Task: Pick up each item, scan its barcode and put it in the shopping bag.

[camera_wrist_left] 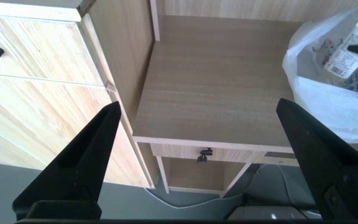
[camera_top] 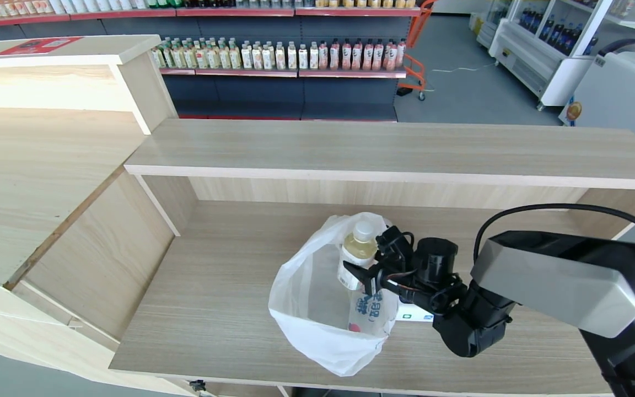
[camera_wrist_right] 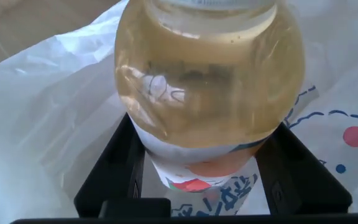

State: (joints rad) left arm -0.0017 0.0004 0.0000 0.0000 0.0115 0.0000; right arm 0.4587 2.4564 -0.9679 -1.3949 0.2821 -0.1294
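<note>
In the head view, the right claw point(camera_top: 359, 275) grips a pale drink bottle point(camera_top: 357, 248) inside the mouth of the shopping bag point(camera_top: 306, 314) on the worktop point(camera_top: 213, 286). In the left wrist view, the left claw point(camera_wrist_left: 197, 124) hangs wide open and empty off the worktop's front edge. In the right wrist view, the bottle sits clamped over the bag, so this item seems to need only letting go.

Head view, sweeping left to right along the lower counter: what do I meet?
side cabinet → shopping bag → bottle, clamped in the right gripper
</note>
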